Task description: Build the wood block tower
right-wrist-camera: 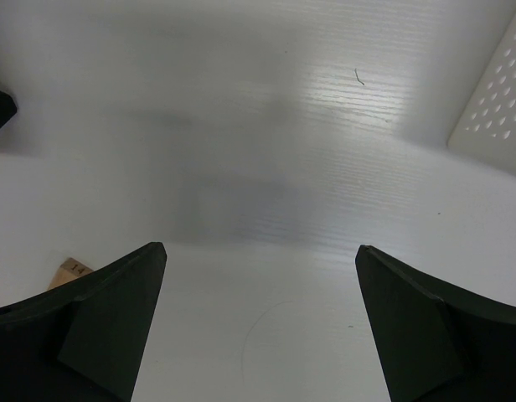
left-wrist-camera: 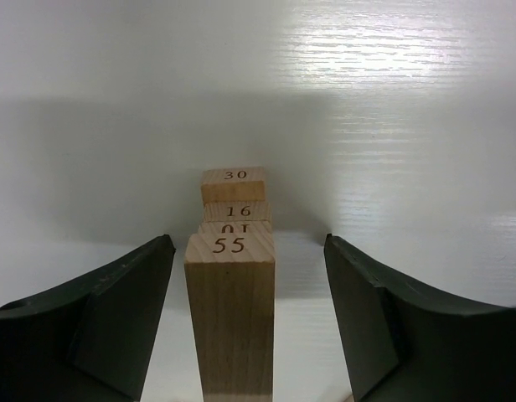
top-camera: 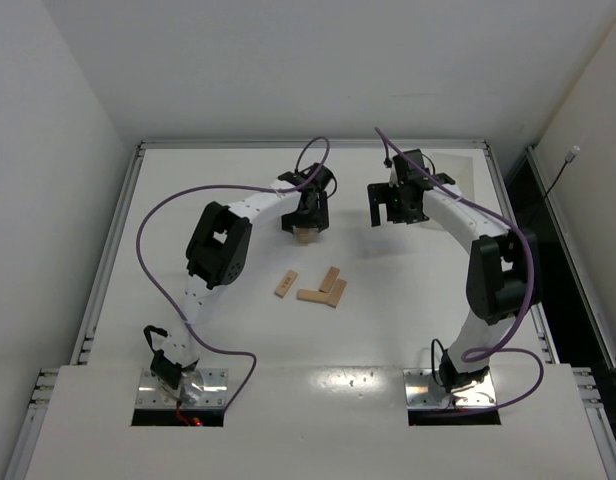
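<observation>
The tower (top-camera: 305, 238) is a short stack of tan wood blocks at mid-table. In the left wrist view the tower (left-wrist-camera: 233, 276) shows several numbered ends, with block 55 (left-wrist-camera: 230, 318) nearest. My left gripper (top-camera: 305, 226) hangs over it, and in its wrist view the left gripper (left-wrist-camera: 247, 241) is open. Its fingers stand either side of the nearest block with gaps on both sides. Several loose wood blocks (top-camera: 311, 296) lie in front of the tower. My right gripper (top-camera: 393, 207) is open and empty above bare table, also seen in its wrist view (right-wrist-camera: 260, 249).
A white perforated tray (right-wrist-camera: 497, 92) lies at the back right, faint in the top view (top-camera: 466, 178). One loose block's corner (right-wrist-camera: 69, 270) peeks out beside the right gripper's left finger. Raised table rims run along the sides.
</observation>
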Robot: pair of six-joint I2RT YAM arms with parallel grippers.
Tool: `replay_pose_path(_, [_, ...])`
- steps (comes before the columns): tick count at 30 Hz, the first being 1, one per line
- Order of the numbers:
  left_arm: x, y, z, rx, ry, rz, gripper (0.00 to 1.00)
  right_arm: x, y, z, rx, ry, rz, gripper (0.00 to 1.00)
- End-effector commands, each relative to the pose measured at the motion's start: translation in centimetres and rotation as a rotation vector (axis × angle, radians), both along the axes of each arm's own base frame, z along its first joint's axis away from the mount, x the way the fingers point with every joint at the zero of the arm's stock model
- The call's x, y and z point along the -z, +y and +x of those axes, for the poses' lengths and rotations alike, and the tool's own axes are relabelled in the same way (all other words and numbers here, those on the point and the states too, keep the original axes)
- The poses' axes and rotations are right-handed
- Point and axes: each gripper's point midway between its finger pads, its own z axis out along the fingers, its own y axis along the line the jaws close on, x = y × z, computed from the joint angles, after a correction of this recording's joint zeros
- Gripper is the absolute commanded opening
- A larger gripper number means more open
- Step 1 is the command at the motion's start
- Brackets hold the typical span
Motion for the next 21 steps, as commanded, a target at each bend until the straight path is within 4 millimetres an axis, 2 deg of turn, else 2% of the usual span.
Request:
replay_pose_path(1, [2.6,1.6,-1.1,-0.002,0.068,0.052,0.71,-0.3,0.1,0.6,0.008,-0.021,0.018,0.94])
replay_pose_path(6, [-1.8,0.0,-0.4,0.036,-0.022,0.030,0.72,-0.5,0.2,0.3,0.003,-0.028,0.028,0.94])
replay_pose_path(8, [-3.1,0.4,0.0,0.022,-0.059,0.043,0.72,-0.6,0.7,0.4,-0.006,-0.037,0.030,0.94])
replay_pose_path(10, [-6.4,0.5,0.7,0.009,-0.129,0.021,0.73,-0.8,0.6,0.4,-0.006,-0.047,0.032,0.94])
replay_pose_path(11, [-6.4,0.6,0.5,0.010,-0.122,0.026,0.73,-0.8,0.6,0.4,-0.006,-0.047,0.032,0.94])
replay_pose_path(12, [-7.3,0.6,0.6,0.009,-0.137,0.016,0.73,-0.4,0.5,0.1,-0.014,-0.038,0.025,0.94])
replay_pose_path(13, [-9.5,0.4,0.8,0.007,-0.176,-0.010,0.73,-0.8,0.5,0.1,-0.014,-0.048,0.028,0.94])
replay_pose_path(16, [-13.6,-0.3,0.9,0.035,-0.255,-0.049,0.73,-0.6,0.5,-0.1,-0.014,-0.054,0.029,0.94])
replay_pose_path(17, [-15.8,-0.5,0.8,0.053,-0.293,-0.085,0.73,-0.6,0.5,-0.1,-0.014,-0.054,0.029,0.94])
replay_pose_path(18, [-17.2,-1.0,0.7,0.066,-0.312,-0.123,0.73,-0.6,0.5,-0.1,-0.023,-0.056,0.023,0.94])
replay_pose_path(19, [-18.4,-0.9,0.5,0.065,-0.331,-0.136,0.73,-0.6,0.7,-0.1,-0.030,-0.053,0.033,0.94])
replay_pose_path(20, [-21.1,-0.7,0.3,0.063,-0.381,-0.168,0.73,-1.0,1.2,-0.2,-0.065,-0.063,0.034,0.94])
replay_pose_path(21, [-21.8,-0.4,-0.1,0.062,-0.392,-0.175,0.74,-0.6,1.8,-0.8,-0.130,-0.052,0.037,0.94])
